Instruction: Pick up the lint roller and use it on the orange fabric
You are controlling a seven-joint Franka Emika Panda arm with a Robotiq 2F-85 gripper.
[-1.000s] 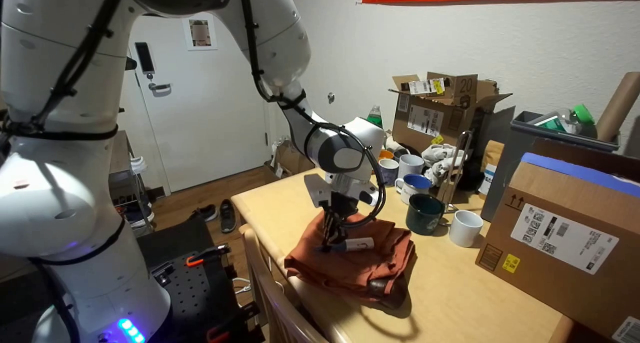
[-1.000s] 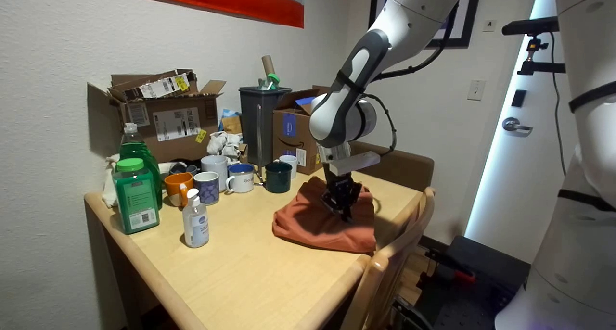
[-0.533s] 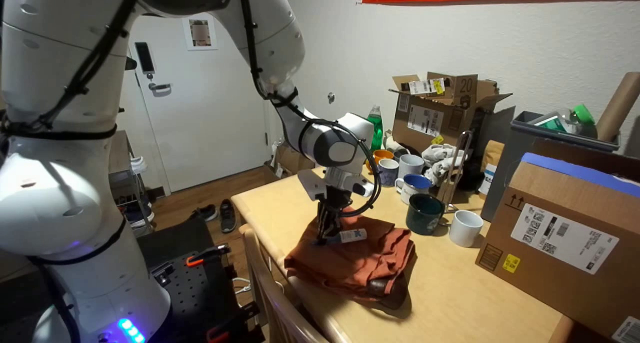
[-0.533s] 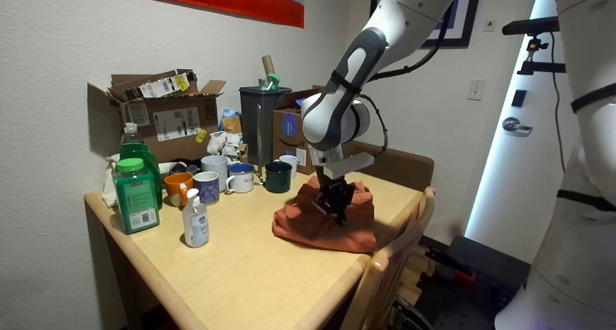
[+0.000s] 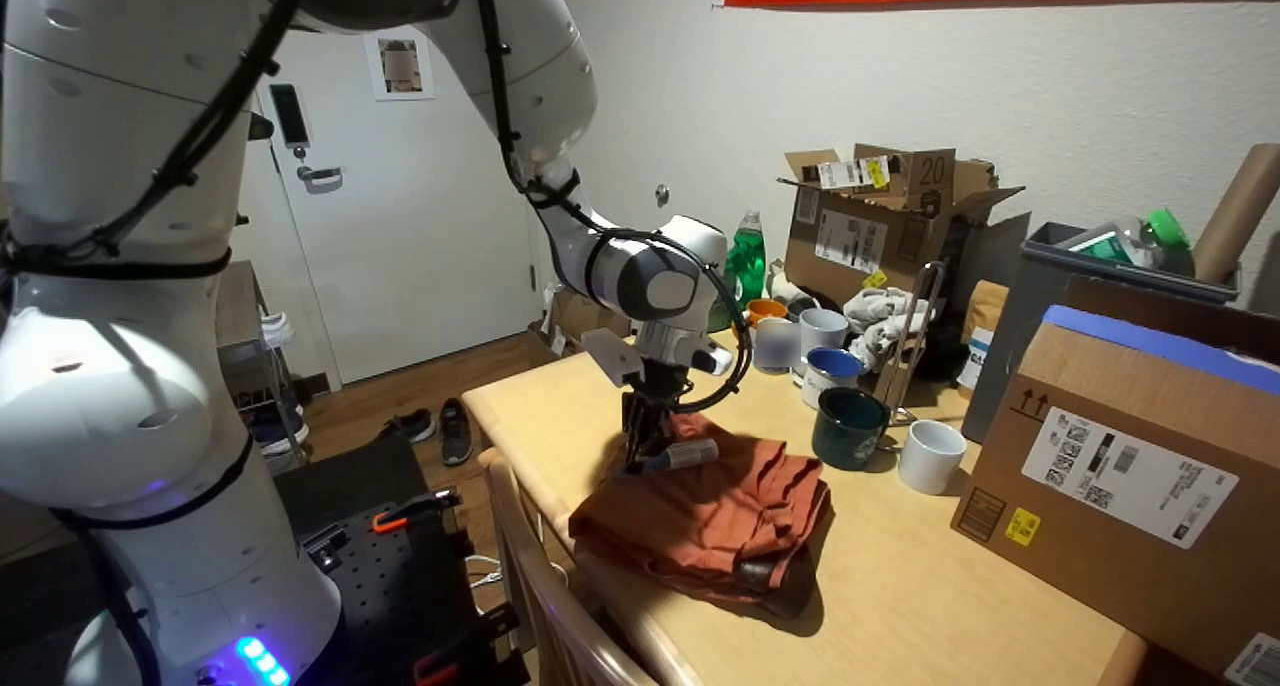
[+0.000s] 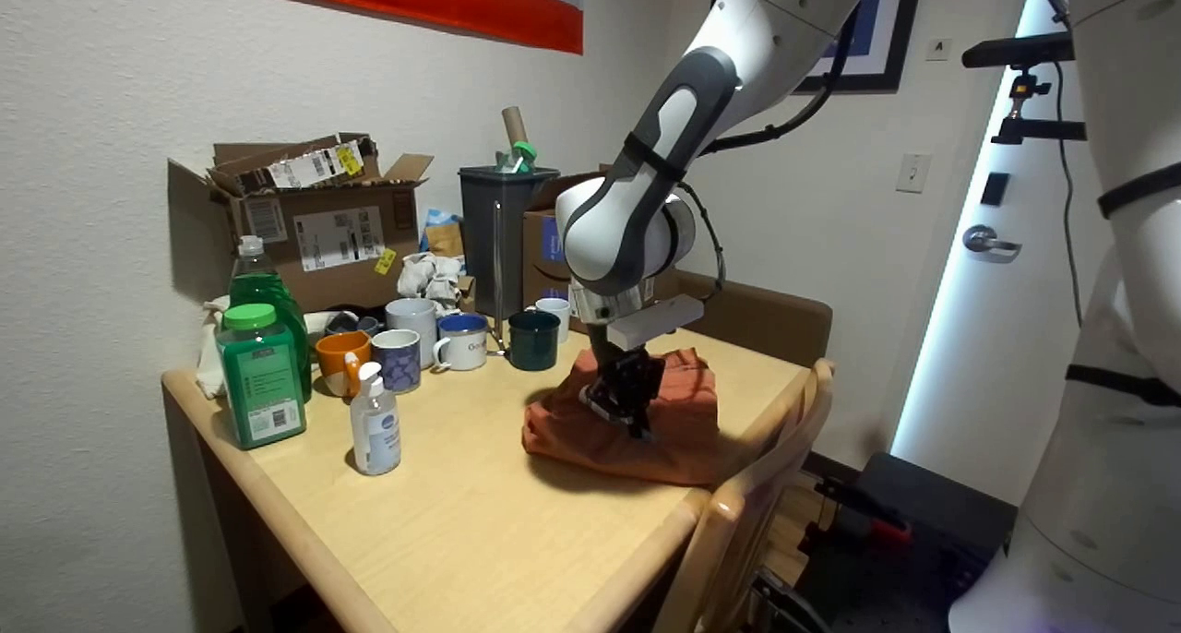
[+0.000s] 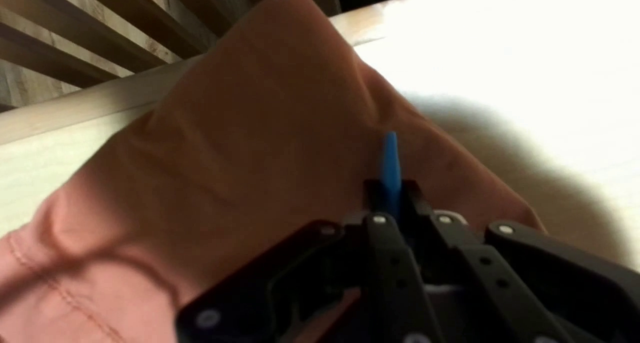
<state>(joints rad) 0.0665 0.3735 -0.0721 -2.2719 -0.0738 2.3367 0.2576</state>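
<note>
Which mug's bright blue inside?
The white mug between the dark green mug and the tall light-grey mug; no other mug shows bright blue inside.

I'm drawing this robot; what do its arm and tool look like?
The arm is white and rounded, with dark grey joint trim, black cables, black straps and blue base lights. The tool is black, its linkage dotted with pale round pins.

In the wrist view, glare washed out the tabletop at upper right; a soft-edged shadow lay beside the orange fabric, and the gripper appeared nearly black. In an exterior view, a highlight struck the robot arm; one mug was blurred. In an exterior view, bluish-white light edged the door.
</note>
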